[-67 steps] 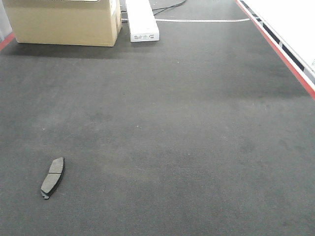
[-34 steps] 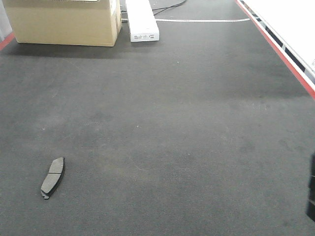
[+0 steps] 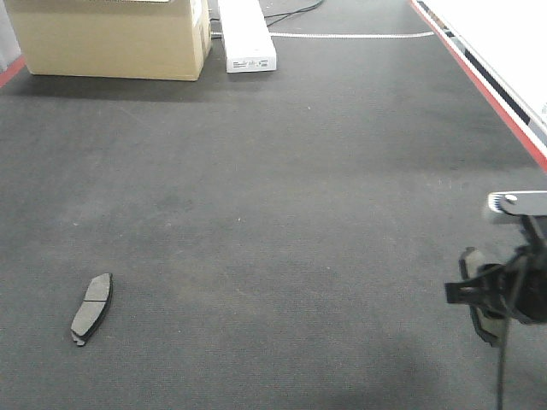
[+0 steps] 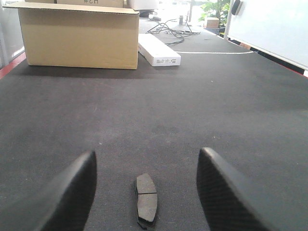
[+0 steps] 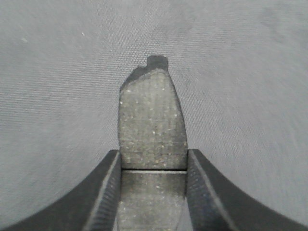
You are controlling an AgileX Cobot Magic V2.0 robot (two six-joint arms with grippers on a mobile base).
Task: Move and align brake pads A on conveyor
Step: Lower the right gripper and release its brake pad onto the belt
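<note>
Looking across a rough, felt-like charcoal belt (image 3: 299,213) with a red stripe at its right edge, a tan cardboard box (image 3: 111,38) cropped by the frame top, and a long white carton (image 3: 246,38) just beside it. At front right, partly cut off and tangled in black cable, the right claw (image 3: 489,299), closed tight on a grainy grey crescent pad (image 5: 151,120) pinched between ribbed fingers (image 5: 103,192), lower half in shadow, contact with the belt impossible to tell. Spread wide and gripping nothing, the left claw (image 4: 147,154), with a second pad (image 4: 146,199), flat and grooved, lying on the belt between its blurred fingertips, touching neither.
</note>
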